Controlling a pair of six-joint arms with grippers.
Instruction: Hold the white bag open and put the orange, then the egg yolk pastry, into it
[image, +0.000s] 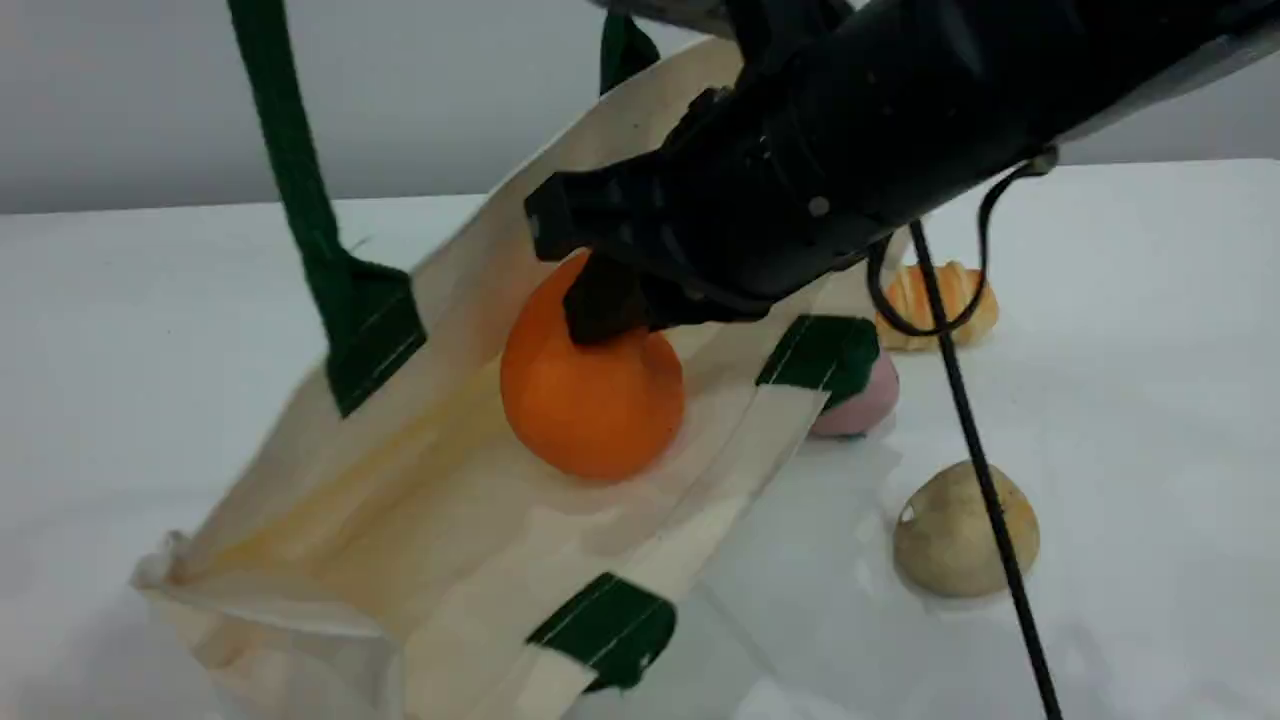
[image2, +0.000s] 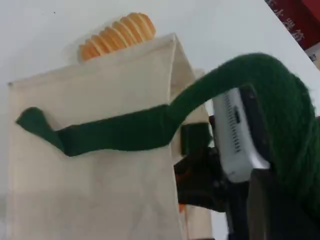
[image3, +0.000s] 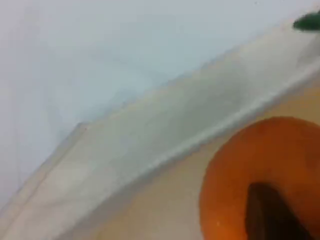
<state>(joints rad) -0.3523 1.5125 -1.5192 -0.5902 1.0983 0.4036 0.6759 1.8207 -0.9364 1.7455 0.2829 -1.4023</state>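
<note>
The white bag (image: 470, 520) lies on the table with its mouth held wide, one green handle (image: 285, 160) pulled straight up out of view. In the left wrist view that handle (image2: 125, 132) loops over my left gripper (image2: 282, 210), which is shut on it. The orange (image: 590, 400) sits inside the bag's mouth, and my right gripper (image: 610, 315) is shut on its top. The right wrist view shows the orange (image3: 250, 165) under a dark fingertip (image3: 267, 215). The egg yolk pastry (image: 950, 535) rests on the table right of the bag.
A pink ball (image: 870, 400) sits against the bag's right rim. A striped bread roll (image: 950, 300) lies behind it, also seen as the roll (image2: 117, 35) beyond the bag. A black cable (image: 985, 480) hangs from the right arm across the pastry.
</note>
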